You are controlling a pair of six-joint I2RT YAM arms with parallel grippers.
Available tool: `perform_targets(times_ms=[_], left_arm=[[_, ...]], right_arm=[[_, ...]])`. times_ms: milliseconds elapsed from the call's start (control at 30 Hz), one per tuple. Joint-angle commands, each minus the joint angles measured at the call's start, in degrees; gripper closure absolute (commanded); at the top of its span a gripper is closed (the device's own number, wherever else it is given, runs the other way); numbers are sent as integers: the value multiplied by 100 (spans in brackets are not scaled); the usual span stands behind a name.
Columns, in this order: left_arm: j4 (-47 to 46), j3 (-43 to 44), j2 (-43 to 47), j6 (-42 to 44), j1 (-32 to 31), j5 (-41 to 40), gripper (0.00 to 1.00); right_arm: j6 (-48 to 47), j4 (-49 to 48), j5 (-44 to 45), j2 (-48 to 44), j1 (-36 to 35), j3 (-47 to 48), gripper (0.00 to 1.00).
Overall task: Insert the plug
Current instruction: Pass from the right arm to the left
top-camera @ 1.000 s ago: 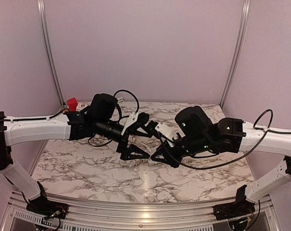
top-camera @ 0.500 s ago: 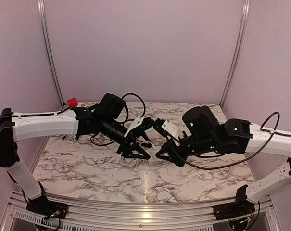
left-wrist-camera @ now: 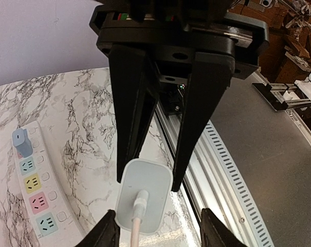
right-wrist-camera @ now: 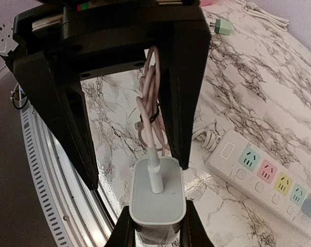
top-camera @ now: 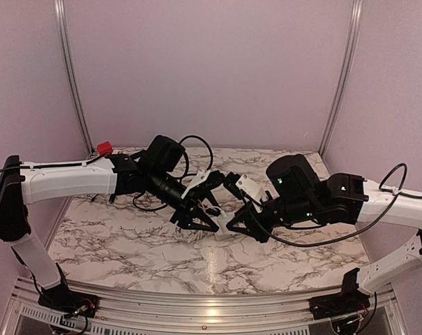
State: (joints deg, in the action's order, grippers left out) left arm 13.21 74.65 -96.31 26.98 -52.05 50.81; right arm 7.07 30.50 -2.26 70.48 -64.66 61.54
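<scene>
Plug: pale rounded block, cable out of the rear face, carried in mid-air above the worktop, between the two pincers at mid-table. Prongs hidden. Right pincer: clamped tight on the plug's body, one finger on each side. Left pincer: fingers apart, set astride the cable end of the same block; contact with it not discernible. Step in hand, by judgement: passing or re-gripping the plug before any approach to a socket. To do well: centre the left fingers on the block's side walls, not on the cable stub; bring them together squarely; keep the right clamp firm until sure of the left hold; avoid twisting the block between two grips. Mind the tied cable coil, bunched between the left pincer's fingers and liable to snag. Power strip: flat on the worktop, below and off to one side of the plug, well apart from it; end socket taken by a blue-grey adapter; four coloured sockets free. Edges: near rail in sight just past the plug in both wrist views, hence some drop risk toward the front; frame uprights far off at the back corners. Room: bare marble ahead and to both sides; small green connector and red block well away at the rear.
</scene>
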Motion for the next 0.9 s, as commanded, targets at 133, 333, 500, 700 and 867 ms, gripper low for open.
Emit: perform_targets(times_ms=[133, 333, 500, 700, 867], left_arm=[[138, 214, -149, -62, -26, 211, 48], [138, 238, -199, -96, -32, 242, 65], [138, 259, -206, -127, -39, 264, 65], [138, 260, -219, -155, -49, 241, 67], [139, 294, -247, -199, -45, 259, 82]], right_arm=[[-170, -482, -398, 1, -33, 39, 100], [-180, -560, -474, 1, -35, 95, 100], [-189, -576, -459, 27, -37, 122, 100], [-173, -668, -528, -20, -30, 105, 100], [-167, -772, -556, -80, -35, 71, 100]])
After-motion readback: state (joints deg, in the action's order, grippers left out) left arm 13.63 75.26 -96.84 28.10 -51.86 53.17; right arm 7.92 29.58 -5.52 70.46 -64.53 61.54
